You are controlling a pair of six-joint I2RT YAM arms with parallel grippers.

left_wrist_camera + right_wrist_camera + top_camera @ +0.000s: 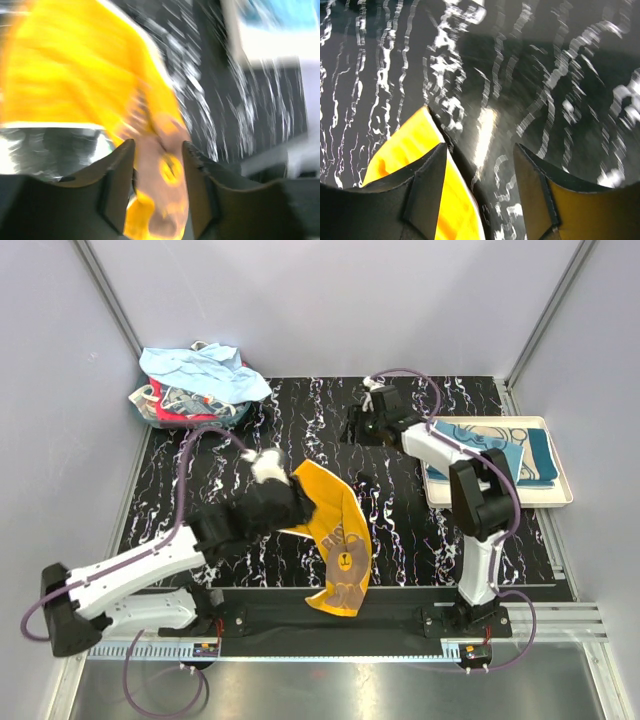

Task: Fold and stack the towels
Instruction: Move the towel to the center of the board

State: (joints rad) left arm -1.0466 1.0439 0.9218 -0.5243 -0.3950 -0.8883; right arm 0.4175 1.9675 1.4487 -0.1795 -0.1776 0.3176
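With my left pincer (pixel 157 147) released over the orange-yellow bear towel (pixel 340 530), rumpled near-centre on the tabletop (pixel 400 530), and my right pincer (pixel 479 150) open and empty farther back, the towel risks slipping off the near edge.

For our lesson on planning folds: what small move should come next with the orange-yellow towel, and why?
Probably bring the right gripper across to the far corner of the orange-yellow towel. The towel lies rumpled, its near end past the edge of the mat. The left gripper is open at it, and the right gripper hangs open over the mat.
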